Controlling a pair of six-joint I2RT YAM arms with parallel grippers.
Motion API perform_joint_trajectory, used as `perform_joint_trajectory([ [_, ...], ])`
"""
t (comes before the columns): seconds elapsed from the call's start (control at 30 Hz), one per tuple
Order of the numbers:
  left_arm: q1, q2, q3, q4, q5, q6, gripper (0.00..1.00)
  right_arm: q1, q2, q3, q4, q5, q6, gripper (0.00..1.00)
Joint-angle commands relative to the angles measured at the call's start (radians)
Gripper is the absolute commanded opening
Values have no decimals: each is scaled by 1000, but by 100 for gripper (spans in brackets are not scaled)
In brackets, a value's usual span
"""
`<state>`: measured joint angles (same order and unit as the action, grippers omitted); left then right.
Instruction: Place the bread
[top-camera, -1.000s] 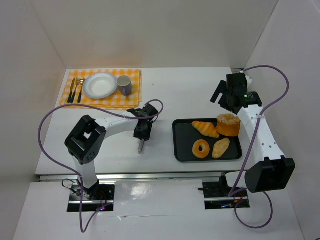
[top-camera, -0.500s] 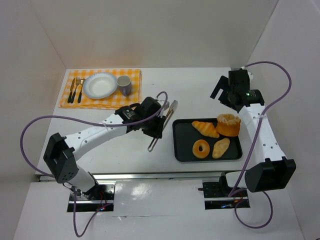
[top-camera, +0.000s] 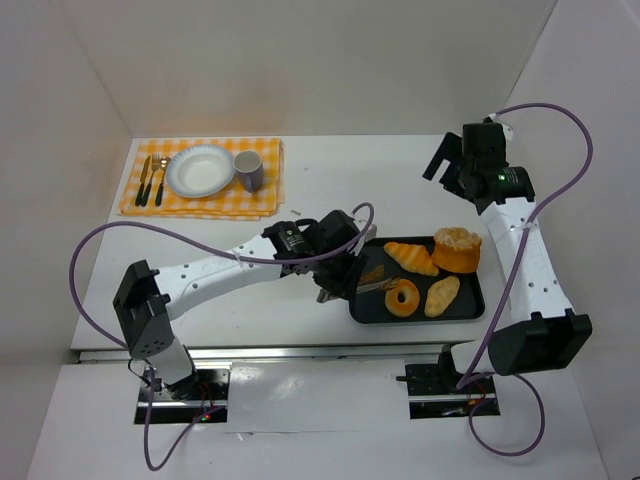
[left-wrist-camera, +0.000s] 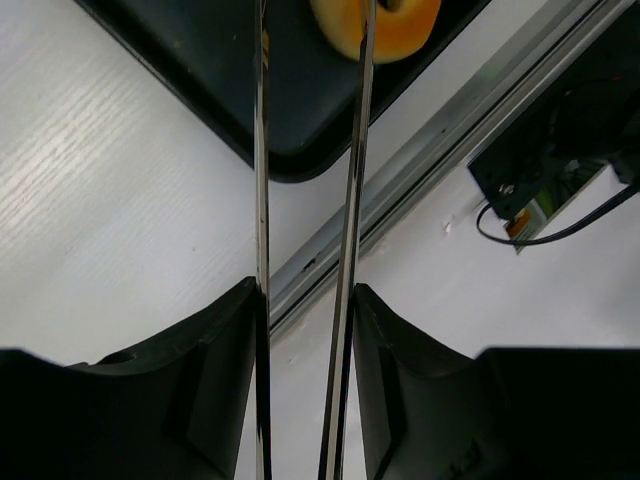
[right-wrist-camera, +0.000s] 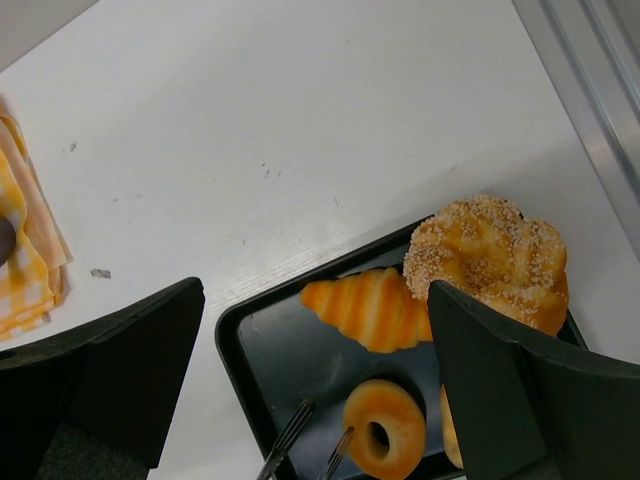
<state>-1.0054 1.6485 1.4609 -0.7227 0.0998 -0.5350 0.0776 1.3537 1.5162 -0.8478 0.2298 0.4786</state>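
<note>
Item under approach, by judgement: the ring doughnut (top-camera: 402, 297), lying in the near half of the black tray (top-camera: 358, 312), to the robot's right of the left gripper (top-camera: 335, 262). That claw is closed partway on a pair of metal tongs (left-wrist-camera: 352, 200), pinching their two arms. The arms stand slightly apart and carry nothing. The wrist view shows the doughnut at the tong tips, one arm crossing its edge, the other just beside it. The tongs' long axis runs from the claw out over the tray's left rim. The doughnut is round and favours no direction.

The left arm is much the nearer. The right gripper (right-wrist-camera: 312, 290) hangs well behind the tray, spread wide, empty.

Count on tray: four breads, being one doughnut, one croissant (top-camera: 411, 258), one sesame bun (top-camera: 457, 249) and one oval roll (top-camera: 441, 295). On the checked cloth (top-camera: 205, 206): one plate (top-camera: 200, 171), one cup (top-camera: 248, 170) and some cutlery.
</note>
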Motion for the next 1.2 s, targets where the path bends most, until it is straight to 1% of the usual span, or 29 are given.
perform_joint_trajectory([
  [0.0,-1,8,59,51,21,-32,52,-2,-17,48,-8,28,-27,100],
  [0.13,-1,-16,59,51,3,-33,52,-2,-38,30,-26,48,-28,100],
  [0.27,-1,-27,59,51,46,-19,59,-2,-38,19,-27,48,-28,100],
  [0.4,-1,29,72,39,83,-8,59,-2,-38,19,-27,39,-28,100],
  [0.57,-1,102,108,12,109,-29,58,-2,-38,29,-36,39,-37,100],
  [0.9,-10,129,118,-46,89,-39,55,-2,-38,10,-27,29,-37,100],
  [0.93,-10,129,118,-46,89,-39,52,-2,-38,10,-27,29,-37,100],
  [0.97,-10,129,136,-46,89,-30,44,-2,-38,10,-27,29,-37,100],
  [1.1,-10,129,188,-86,89,-20,22,-2,-38,10,-27,29,-37,100],
  [1.17,-10,119,211,-122,65,-11,17,-2,-38,1,-27,29,-37,100],
])
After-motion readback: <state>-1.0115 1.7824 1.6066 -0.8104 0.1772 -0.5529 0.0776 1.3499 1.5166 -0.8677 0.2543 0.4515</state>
